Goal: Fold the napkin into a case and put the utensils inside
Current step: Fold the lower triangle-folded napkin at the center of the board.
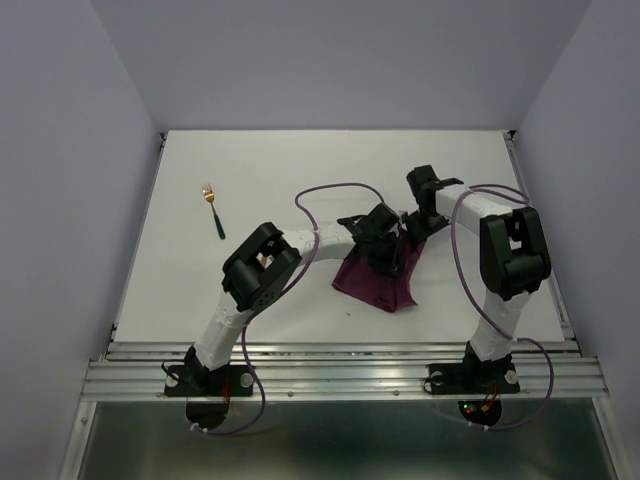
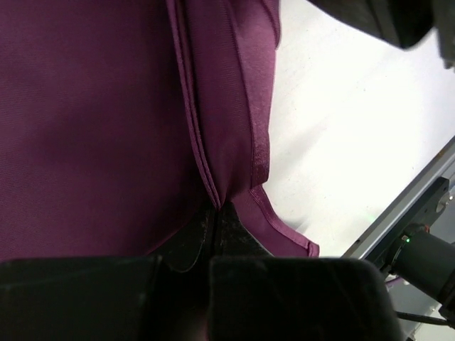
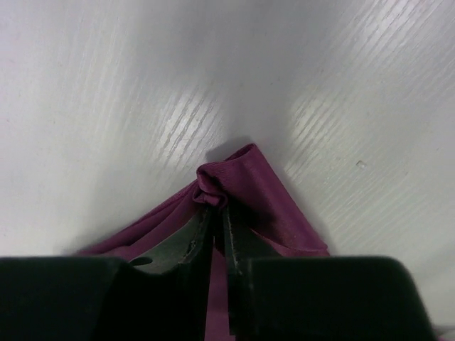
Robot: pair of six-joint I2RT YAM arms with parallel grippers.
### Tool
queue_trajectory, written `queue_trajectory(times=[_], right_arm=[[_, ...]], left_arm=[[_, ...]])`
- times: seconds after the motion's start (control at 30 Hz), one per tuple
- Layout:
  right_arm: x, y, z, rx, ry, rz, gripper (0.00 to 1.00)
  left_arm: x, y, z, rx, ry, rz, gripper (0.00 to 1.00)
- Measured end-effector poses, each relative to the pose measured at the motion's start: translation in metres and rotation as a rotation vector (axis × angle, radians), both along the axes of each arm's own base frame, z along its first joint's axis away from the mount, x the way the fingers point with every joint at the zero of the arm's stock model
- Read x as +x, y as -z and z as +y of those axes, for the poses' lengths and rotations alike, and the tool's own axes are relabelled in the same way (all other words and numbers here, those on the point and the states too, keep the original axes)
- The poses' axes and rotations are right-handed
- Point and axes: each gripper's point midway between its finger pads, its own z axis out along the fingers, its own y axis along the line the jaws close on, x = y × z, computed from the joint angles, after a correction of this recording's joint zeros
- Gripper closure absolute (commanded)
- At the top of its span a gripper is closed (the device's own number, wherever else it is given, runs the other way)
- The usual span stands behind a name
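Observation:
The plum-purple napkin [image 1: 378,282] lies crumpled and partly folded on the white table, right of centre. My left gripper [image 1: 386,256] is down on its upper part. In the left wrist view the jaws [image 2: 215,212] are shut on a layered fold of the napkin [image 2: 92,128]. My right gripper [image 1: 412,224] sits at the cloth's far right corner. Its jaws [image 3: 219,207] pinch a bunched corner of the napkin [image 3: 266,195], with only a sliver of gap between them. One utensil, a fork [image 1: 212,210] with a black handle and gold head, lies far left, away from both grippers.
The two arms nearly meet over the napkin, with purple cables [image 1: 335,190] looping above them. A metal rail [image 1: 340,352] runs along the table's near edge. Grey walls close in the left, back and right sides. The right arm's base [image 2: 426,256] shows in the left wrist view.

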Motion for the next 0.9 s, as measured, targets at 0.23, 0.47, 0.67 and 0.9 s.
queue_trajectory(times=[0.23, 0.47, 0.67, 0.9], right_arm=[[-0.004, -0.003, -0.011, -0.012, -0.108, -0.082, 0.53], [-0.004, -0.007, -0.008, -0.006, -0.210, -0.124, 0.44], [-0.008, -0.011, -0.007, -0.001, -0.255, -0.128, 0.44], [-0.004, -0.031, -0.002, 0.020, -0.286, -0.182, 0.39]], left_arm=[[0.000, 0.000, 0.001, -0.048, 0.034, 0.023, 1.00], [-0.004, -0.002, -0.001, -0.076, 0.065, 0.033, 1.00], [-0.008, -0.003, -0.002, -0.088, 0.082, 0.046, 1.00], [-0.010, -0.004, -0.002, -0.096, 0.093, 0.055, 1.00]])
